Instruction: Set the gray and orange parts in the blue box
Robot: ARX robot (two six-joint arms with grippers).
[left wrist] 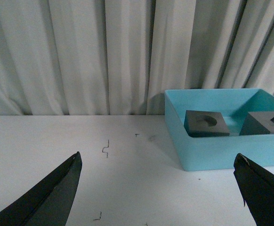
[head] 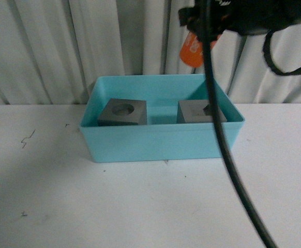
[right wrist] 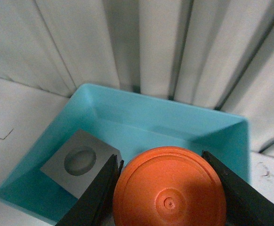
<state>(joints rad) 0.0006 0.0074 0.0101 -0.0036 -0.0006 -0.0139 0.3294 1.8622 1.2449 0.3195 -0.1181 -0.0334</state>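
The blue box (head: 155, 144) stands on the white table in front of the curtain. Inside it sit two gray cubes: one with a round recess (head: 122, 112) on the left, one with a rectangular recess (head: 198, 111) on the right. My right gripper (right wrist: 167, 188) is shut on the orange cylinder (right wrist: 169, 188) and holds it high above the box; the cylinder shows in the front view (head: 191, 50) over the box's back right part. My left gripper (left wrist: 158, 188) is open and empty, high over the table to the left of the box (left wrist: 212, 150).
A black cable (head: 220, 134) from the right arm hangs across the front view, crossing the box's right side. A white pleated curtain (head: 62, 46) closes off the back. Small dark marks (head: 26, 138) dot the table's left part.
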